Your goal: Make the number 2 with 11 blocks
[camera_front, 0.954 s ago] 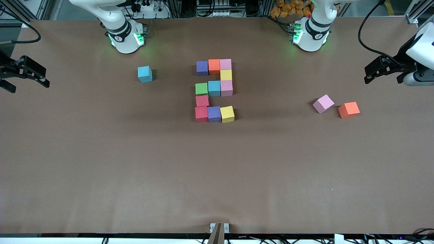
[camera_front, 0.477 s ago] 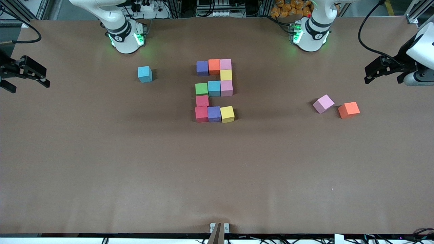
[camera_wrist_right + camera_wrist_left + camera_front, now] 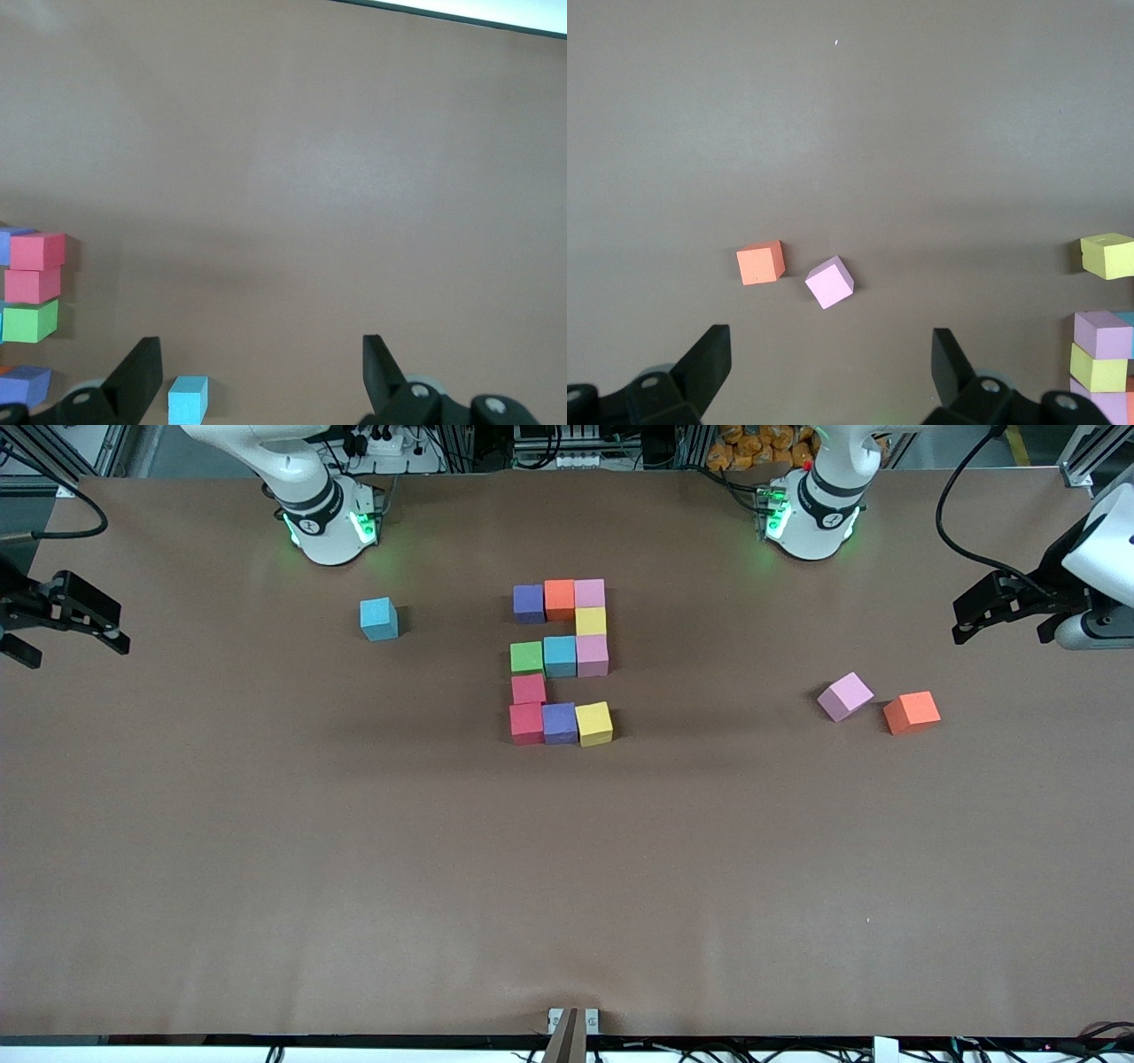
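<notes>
While both arms wait at the ends of the tabletop (image 3: 266, 868), we see the number 2 (image 3: 560, 662) standing complete in the middle, eleven blocks in five rows: purple, orange and pink farthest from the front camera, then yellow, then green, blue and pink, then one red, then red, purple and yellow nearest it.

Our left gripper (image 3: 974, 615) hangs over its own end of the tabletop, jaws spread wide and empty; our right gripper (image 3: 66, 615) hangs over the other end, jaws likewise spread and holding nothing.

Three blocks lie apart from the figure. A spare pink block (image 3: 844, 695) and a spare orange block (image 3: 912, 712) sit just beside each other toward the left arm's end, closest to the left gripper. A spare blue block (image 3: 379, 618) sits toward the right arm's end.

From here the rows seem snug, though small gaps are hard to judge. We judge that no block needs fetching, so either arm could simply rest.
</notes>
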### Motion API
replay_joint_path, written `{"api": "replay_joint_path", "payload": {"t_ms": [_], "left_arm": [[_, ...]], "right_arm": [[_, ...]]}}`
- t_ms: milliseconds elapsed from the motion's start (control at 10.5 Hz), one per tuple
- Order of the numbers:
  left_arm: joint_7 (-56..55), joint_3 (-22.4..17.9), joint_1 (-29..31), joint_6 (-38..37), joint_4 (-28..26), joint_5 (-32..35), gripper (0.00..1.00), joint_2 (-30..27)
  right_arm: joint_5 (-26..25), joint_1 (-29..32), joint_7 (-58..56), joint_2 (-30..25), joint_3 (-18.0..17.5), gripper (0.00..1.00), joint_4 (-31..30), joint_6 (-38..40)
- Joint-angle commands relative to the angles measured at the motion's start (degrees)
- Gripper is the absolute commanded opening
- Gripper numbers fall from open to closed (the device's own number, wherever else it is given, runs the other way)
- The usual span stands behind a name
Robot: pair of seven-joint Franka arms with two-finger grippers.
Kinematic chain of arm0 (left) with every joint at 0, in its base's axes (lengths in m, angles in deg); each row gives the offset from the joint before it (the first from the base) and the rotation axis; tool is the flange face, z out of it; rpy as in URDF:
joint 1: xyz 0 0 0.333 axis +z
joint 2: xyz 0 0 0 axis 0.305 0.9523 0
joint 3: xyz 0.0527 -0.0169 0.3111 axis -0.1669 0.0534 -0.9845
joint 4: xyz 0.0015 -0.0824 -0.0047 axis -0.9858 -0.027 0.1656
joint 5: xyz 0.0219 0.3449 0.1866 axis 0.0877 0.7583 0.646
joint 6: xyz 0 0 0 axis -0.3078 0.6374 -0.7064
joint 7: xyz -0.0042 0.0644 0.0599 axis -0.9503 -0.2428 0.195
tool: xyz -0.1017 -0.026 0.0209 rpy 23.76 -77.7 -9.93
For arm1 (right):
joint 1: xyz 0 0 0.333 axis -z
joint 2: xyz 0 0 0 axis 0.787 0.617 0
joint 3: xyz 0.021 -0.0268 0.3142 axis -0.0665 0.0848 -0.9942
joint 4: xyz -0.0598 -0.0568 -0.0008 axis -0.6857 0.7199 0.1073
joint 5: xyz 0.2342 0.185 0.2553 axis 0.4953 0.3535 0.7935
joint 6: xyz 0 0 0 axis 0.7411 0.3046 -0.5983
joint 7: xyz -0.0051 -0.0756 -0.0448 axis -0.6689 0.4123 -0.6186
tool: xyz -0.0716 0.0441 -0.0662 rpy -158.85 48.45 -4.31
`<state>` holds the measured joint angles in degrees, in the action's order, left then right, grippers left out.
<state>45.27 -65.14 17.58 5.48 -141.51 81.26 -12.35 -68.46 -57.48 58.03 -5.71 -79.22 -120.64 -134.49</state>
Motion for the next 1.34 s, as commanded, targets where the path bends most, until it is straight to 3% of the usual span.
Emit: {"api": "replay_joint_path", "payload": {"t_ms": [0, 286, 1240], "left_arm": [[-0.06, -0.09, 0.0, -0.33, 0.51, -1.09, 1.0, -0.28], [-0.94, -0.27, 0.26, -0.33, 0.51, -3.62, 1.0, -0.2], [-0.94, -0.27, 0.35, -0.33, 0.51, -3.11, 1.0, -0.28]], "right_arm": [[-0.86, 0.3, -0.89, 1.1, -0.11, 1.0, 1.7, 0.66], [-0.25, 0.04, -0.72, 1.1, -0.2, 1.0, 1.7, 0.66], [-0.07, -0.05, -0.37, 1.01, -0.29, 1.0, 1.79, 0.74]]}}
